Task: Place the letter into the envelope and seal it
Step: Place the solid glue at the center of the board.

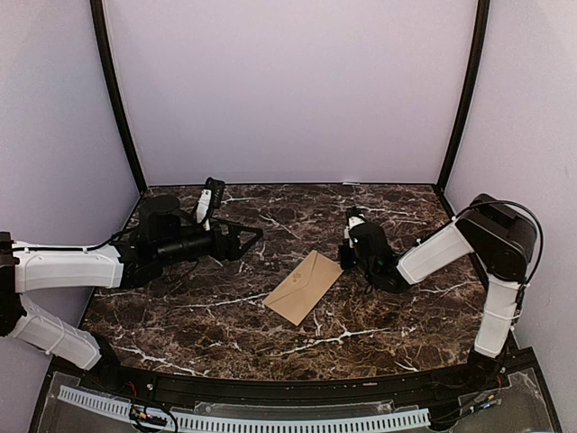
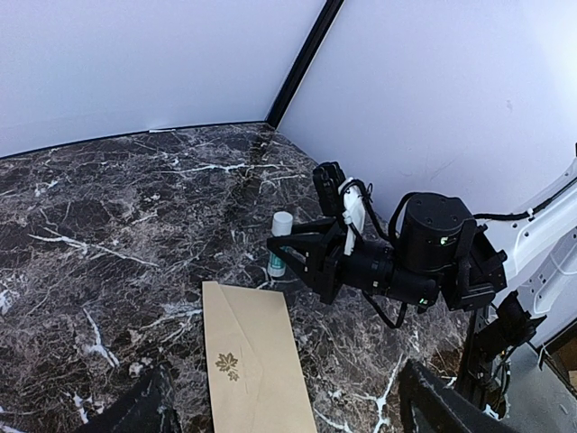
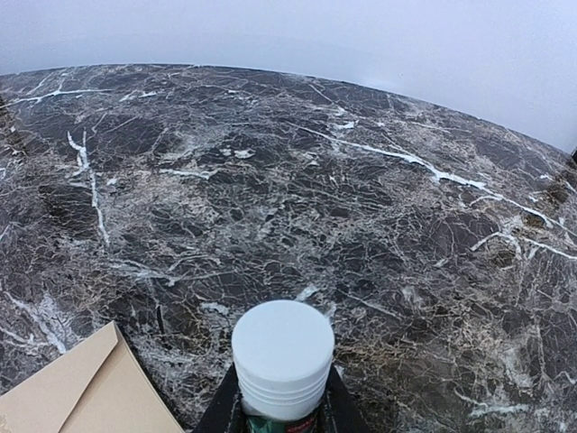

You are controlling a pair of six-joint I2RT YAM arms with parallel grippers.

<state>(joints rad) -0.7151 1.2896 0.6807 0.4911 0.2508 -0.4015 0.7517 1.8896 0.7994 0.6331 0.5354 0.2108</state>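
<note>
Snugly, right gripper (image 3: 281, 417) around glue stick (image 3: 282, 354).

We see the envelope (image 1: 304, 287) as smooth, matt tan kraft paper. Under the envelope, the tabletop (image 1: 270, 207) looks like dark polished marble with white veins and a faint sheen. Just beside the envelope, the glue stick (image 3: 282, 361) has a smooth white plastic cap.

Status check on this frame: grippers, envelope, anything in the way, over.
Left gripper open, empty. Right gripper shut on glue stick. Envelope flat on table, flap down, no letter visible. Nothing in the way.
</note>
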